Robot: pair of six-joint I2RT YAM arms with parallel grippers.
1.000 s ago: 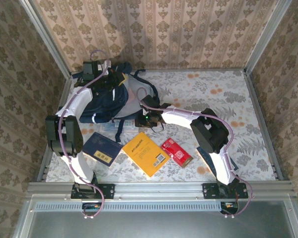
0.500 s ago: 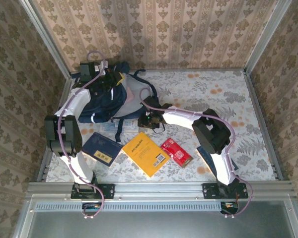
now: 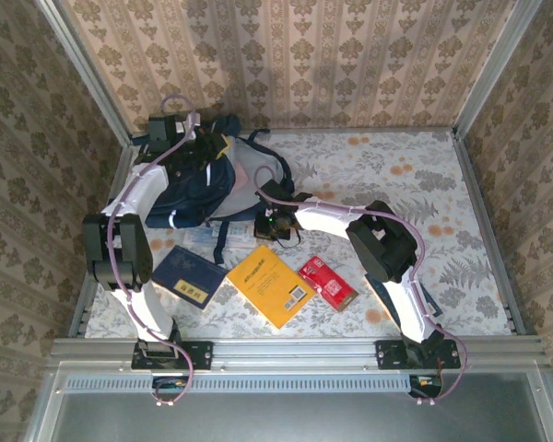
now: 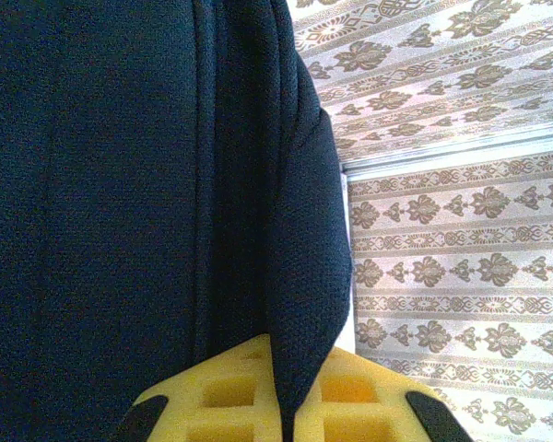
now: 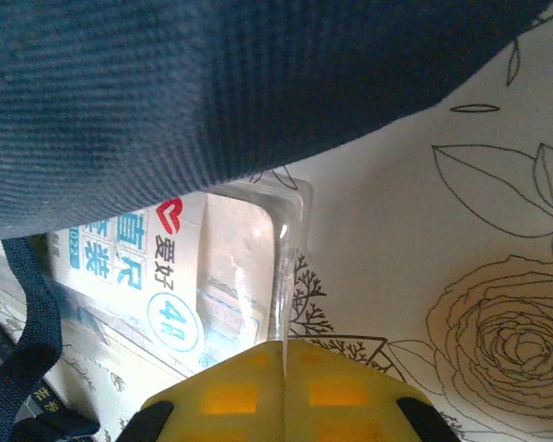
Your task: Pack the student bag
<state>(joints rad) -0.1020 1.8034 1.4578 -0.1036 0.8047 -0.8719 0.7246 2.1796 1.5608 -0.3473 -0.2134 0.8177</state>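
The student bag [image 3: 198, 184] lies in the upper left of the overhead frame, on the flowered tablecloth [image 3: 396, 184] near the left wall. The left gripper [image 3: 201, 147] sits at the bag's top end; in the left wrist view its yellow pads [image 4: 230, 391] pinch a fold of the navy fabric. The right gripper [image 3: 275, 224] is at the bag's lower right edge, near frame centre. Its pads [image 5: 336, 391] are pressed together on the thin edge of a clear plastic packet [image 5: 166, 276] printed with Chinese characters, which lies partly under the bag. Across the lower middle of the overhead frame lie a dark blue book [image 3: 189, 276], a yellow book [image 3: 270, 285] and a red packet [image 3: 327, 283].
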